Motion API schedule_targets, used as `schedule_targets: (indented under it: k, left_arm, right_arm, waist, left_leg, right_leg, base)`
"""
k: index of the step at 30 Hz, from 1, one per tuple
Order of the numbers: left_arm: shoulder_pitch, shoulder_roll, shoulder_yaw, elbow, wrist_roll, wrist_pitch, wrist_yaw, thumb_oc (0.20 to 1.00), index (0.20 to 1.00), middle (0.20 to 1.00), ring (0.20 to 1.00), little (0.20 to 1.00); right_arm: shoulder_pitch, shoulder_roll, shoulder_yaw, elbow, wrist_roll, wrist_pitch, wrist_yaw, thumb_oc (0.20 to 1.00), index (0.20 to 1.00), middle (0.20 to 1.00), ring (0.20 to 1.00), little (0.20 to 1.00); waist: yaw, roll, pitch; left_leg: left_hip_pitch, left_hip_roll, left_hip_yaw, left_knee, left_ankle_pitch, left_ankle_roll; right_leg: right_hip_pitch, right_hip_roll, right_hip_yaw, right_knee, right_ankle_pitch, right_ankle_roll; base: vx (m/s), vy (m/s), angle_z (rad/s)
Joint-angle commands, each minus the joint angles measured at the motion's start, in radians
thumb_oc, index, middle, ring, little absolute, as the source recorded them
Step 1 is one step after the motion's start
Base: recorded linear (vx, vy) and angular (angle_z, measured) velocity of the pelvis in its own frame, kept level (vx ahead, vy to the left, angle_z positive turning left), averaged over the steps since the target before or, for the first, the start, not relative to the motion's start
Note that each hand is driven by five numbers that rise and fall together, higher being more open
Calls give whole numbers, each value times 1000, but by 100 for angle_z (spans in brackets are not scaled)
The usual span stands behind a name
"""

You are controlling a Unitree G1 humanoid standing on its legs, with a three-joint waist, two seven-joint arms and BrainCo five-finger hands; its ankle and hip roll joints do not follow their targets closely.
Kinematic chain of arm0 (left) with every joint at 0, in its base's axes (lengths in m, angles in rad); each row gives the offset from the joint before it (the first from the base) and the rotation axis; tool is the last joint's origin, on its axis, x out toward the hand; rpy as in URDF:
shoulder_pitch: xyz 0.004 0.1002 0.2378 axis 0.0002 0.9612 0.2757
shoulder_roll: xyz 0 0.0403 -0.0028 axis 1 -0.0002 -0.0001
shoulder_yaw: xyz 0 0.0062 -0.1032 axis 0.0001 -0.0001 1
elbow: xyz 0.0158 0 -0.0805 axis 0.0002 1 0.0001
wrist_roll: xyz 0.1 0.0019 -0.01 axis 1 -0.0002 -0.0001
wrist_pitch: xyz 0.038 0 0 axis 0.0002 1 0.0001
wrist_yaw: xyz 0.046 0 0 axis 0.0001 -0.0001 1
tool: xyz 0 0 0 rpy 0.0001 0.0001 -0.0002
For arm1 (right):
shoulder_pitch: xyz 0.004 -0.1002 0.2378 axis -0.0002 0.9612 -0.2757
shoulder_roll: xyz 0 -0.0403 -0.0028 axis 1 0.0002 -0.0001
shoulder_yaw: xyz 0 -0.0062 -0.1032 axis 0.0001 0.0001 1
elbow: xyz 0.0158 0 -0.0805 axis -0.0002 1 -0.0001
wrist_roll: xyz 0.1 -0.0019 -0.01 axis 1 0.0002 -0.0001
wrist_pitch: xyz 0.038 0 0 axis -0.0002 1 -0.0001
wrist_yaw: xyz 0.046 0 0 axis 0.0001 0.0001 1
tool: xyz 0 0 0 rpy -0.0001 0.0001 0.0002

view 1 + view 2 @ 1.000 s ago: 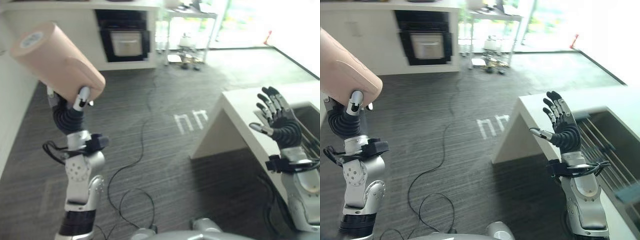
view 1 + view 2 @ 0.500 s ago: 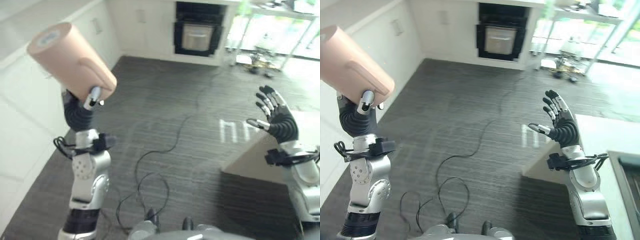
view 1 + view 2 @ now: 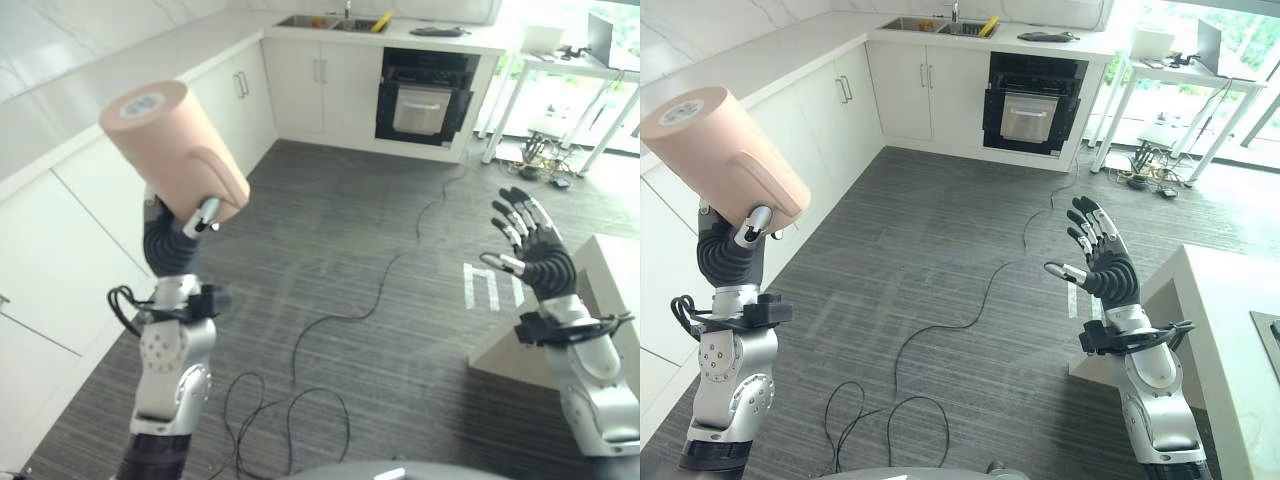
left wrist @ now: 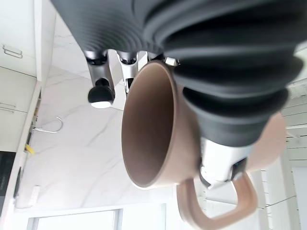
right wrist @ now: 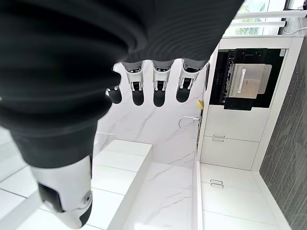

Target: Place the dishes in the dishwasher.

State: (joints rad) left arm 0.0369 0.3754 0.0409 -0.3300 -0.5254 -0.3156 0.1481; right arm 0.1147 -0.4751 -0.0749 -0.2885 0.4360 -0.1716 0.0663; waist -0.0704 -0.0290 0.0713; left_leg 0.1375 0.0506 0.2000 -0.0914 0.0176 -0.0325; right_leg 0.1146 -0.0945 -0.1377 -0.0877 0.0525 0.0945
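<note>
We carry the pink mug (image 3: 172, 140) clenched in our left hand (image 3: 196, 215), raised well before the oven (image 3: 420, 98); our right hand (image 3: 1102, 263) is spread, released. Keep it level while turning.

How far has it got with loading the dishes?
Nothing looks loaded so far. In hand: the left hand holds a pinkish-brown mug raised high over the kitchen floor; the right hand is open and holds nothing. Left: carrying the mug to a dishwasher and setting it inside.
</note>
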Motion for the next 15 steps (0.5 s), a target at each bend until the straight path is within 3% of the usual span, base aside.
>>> schedule_targets:
  k: [1, 7, 10, 11, 12, 14, 15]
  left_arm:
    - [-32, 56, 37, 25, 31, -25, -20, 200, 200, 200, 200, 200]
    - [-22, 54, 44, 30, 14, -25, -28, 200, 200, 200, 200, 200]
    - [-14, 57, 49, 27, 9, -28, -30, 200, 200, 200, 200, 200]
    - [0, 61, 51, 26, 9, -50, -31, 200, 200, 200, 200, 200]
    - [6, 61, 52, 23, 9, -57, -29, 200, 200, 200, 200, 200]
    - [16, 53, 57, 21, 9, -58, -22, 200, 200, 200, 200, 200]
    - [17, 52, 56, 26, 10, -56, -21, 200, 200, 200, 200, 200]
  right_arm:
    - [-73, 5, -53, -30, 37, -58, -20, 1000, 1000, 1000, 1000, 1000]
    - [-77, 12, -36, -35, 29, -44, -26, 1000, 1000, 1000, 1000, 1000]
    - [-73, 0, -39, -29, 49, -47, -10, 1000, 1000, 1000, 1000, 1000]
    - [-67, -14, -49, -26, 62, -54, 7, 1000, 1000, 1000, 1000, 1000]
    - [-65, -17, -50, -25, 63, -55, 14, 1000, 1000, 1000, 1000, 1000]
    - [-66, -13, -49, -18, 46, -63, 38, 1000, 1000, 1000, 1000, 1000]
    - [-70, -10, -45, -16, 43, -60, 36, 1000, 1000, 1000, 1000, 1000]
  waist:
    - [-2, 5, 10]
    - [-6, 8, 19]
    - [-11, -4, 38]
    - [-12, -21, 62]
    - [-12, -22, 69]
    - [-9, -18, 83]
    - [-8, -15, 88]
  left_leg:
    - [-4, -10, -87, 4, -60, 15]
    - [13, 12, -71, 26, -45, -6]
    - [-38, 31, -51, 179, -70, -25]
    - [-139, 46, -54, 414, -29, -33]
    - [-177, 48, -61, 487, -24, -33]
    - [-246, 61, -67, 559, 5, -34]
    - [-255, 75, -52, 521, 16, -36]
  right_leg:
    - [-12, 62, 68, 0, -32, -6]
    - [4, 89, 98, 1, -42, -28]
    - [13, 92, 109, 9, -49, -42]
    - [16, 92, 125, 16, -48, -66]
    - [14, 95, 129, 20, -48, -75]
    - [18, 106, 135, 29, -49, -86]
    - [26, 112, 133, 30, -55, -85]
  base:
    - [-14, -126, -3]
    - [12, -194, -7]
    - [18, -239, -21]
    - [-46, -288, -18]
    - [-35, -253, -14]
    - [29, -84, -3]
    - [212, 60, -26]
